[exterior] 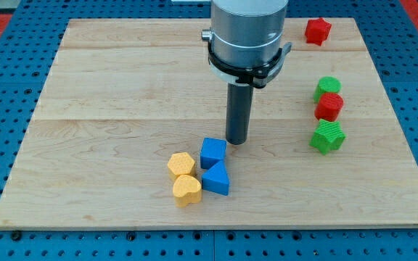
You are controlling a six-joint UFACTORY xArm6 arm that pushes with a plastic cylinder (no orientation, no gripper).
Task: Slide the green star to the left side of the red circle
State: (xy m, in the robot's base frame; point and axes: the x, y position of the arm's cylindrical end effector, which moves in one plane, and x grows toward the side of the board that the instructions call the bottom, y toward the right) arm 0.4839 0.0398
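Note:
The green star [327,137] lies at the view's right, just below the red circle [329,106] and touching or nearly touching it. A green circle [327,88] sits right above the red circle. My tip [236,142] rests on the board near the middle. It is well to the left of the green star and slightly lower than it. It stands just above and to the right of a blue cube [212,153], close to it.
A blue triangle [215,179], a yellow hexagon [181,164] and a yellow heart [186,190] cluster with the blue cube below my tip. A red star [317,30] lies near the board's top right edge. The wooden board [107,109] ends in a blue pegboard surround.

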